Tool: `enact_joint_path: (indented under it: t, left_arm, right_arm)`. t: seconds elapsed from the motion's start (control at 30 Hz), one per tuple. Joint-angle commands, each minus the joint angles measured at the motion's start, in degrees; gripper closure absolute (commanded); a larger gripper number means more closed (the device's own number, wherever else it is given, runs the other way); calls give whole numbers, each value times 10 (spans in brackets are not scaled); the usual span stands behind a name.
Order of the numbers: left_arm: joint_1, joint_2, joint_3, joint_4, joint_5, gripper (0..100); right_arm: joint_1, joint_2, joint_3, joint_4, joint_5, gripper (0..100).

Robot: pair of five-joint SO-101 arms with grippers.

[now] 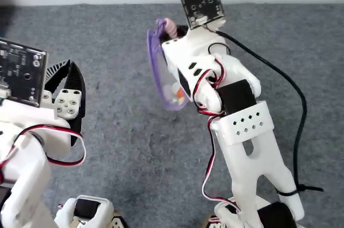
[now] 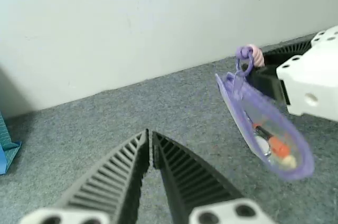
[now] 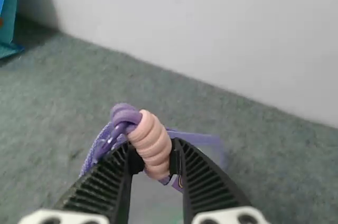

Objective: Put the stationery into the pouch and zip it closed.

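Pouch point(image 2: 269, 129) pinched by right fingers point(image 3: 108, 182).

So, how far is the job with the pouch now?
Done: stationery shows inside the clear purple pouch. In hand: the right gripper is shut on the pink coil at the pouch's zip end, and the pouch hangs from it; the left gripper is shut, empty, apart from it. Left: I cannot tell whether the zip is fully closed, so that needs checking.

Pouch point(image 2: 264, 123): clear, purple-edged, hung in air, tilted, on edge. Top held pink coil point(image 3: 150, 142) on purple ring, pinched by right gripper point(image 3: 151, 155). Stationery point(image 2: 279, 148) sat inside at low end: orange piece, pale bits.
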Motion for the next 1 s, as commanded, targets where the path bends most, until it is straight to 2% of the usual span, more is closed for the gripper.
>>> enact_joint_path:
  t: [0.0, 0.27, 0.47, 0.63, 0.87, 0.97]
  left_arm:
    - [-1, 0, 8, 10, 2, 963]
    - [1, 2, 39, 10, 5, 827]
    - [0, 3, 84, 4, 5, 825]
    - [-3, 0, 145, -62, 5, 826]
    - [-3, 3, 160, -88, 5, 826]
    - [-3, 3, 160, -86, 5, 826]
  right_arm:
    - [-22, -40, -32, 46, 4, 991]
    - [9, -55, -33, 64, 25, 991]
    - [21, -58, -56, 34, 49, 991]
    - [30, -52, -83, 32, 47, 991]
    - [120, -12, -83, -7, 2, 991]
    - [131, 7, -83, -13, 2, 991]
